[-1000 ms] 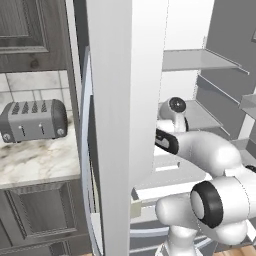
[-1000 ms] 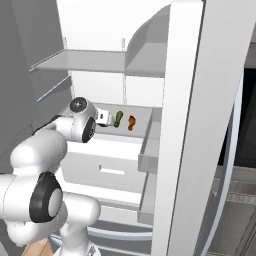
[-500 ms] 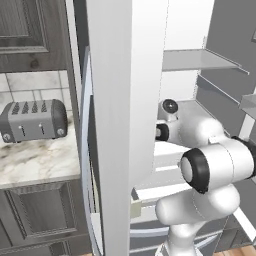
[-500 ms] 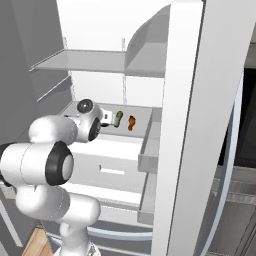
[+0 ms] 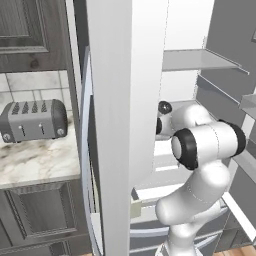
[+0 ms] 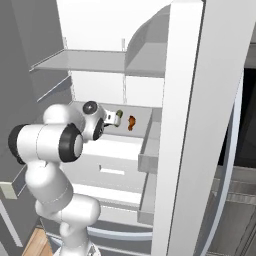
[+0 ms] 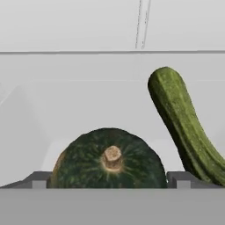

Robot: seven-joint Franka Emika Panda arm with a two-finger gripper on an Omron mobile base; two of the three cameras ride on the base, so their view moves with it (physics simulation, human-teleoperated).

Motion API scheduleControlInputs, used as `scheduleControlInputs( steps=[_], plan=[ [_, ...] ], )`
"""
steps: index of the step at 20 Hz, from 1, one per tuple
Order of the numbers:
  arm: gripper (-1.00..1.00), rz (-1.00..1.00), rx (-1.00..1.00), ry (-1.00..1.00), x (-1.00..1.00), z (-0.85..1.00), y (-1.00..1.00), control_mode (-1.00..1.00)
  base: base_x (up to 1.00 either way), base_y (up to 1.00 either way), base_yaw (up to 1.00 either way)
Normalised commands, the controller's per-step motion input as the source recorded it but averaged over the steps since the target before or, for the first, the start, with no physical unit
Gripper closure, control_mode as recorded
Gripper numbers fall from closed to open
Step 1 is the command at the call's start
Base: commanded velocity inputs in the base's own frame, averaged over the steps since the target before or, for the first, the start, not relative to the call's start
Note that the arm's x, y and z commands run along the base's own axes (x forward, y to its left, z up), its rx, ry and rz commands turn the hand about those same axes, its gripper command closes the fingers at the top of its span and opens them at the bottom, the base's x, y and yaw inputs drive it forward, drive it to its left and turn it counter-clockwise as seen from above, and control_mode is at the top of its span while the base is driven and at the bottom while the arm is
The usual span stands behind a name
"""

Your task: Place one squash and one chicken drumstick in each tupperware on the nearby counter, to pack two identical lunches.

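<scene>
Stage: nothing is seen packed yet; picking judged just begun.
Gripper [image 7: 110, 184]: spread wide, empty, round squash [image 7: 109, 159] between the fingertips.
Slim squash [image 7: 184, 125]: at 2 o'clock.
Drumstick [image 6: 131, 123]: untouched on the shelf.

No legible text, label, brand, number or sign on anything in view.

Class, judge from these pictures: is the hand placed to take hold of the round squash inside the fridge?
Probably yes: the hand is open, the round squash sits between its fingertips, with nothing in front.
</scene>
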Motion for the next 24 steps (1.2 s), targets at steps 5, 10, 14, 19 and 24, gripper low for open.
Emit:
scheduleControlInputs(
  steps=[5,10,14,19,24],
  plan=[
    [-1.0,-0.03,0.0,0.03,0.19,-0.3,0.0,-1.0,0.0,0.0,0.0],
    [-1.0,-0.07,0.0,0.11,-0.04,-0.45,0.0,-1.0,0.0,0.0,0.0],
    [-1.0,-0.08,0.0,0.14,-0.15,-0.55,0.0,-1.0,0.0,0.0,0.0],
    [1.0,-0.06,0.0,0.15,-0.23,-0.59,0.0,-1.0,0.0,0.0,0.0],
    [1.0,-0.03,0.0,0.07,-0.11,-0.42,0.0,-1.0,0.0,0.0,0.0]
  ],
)
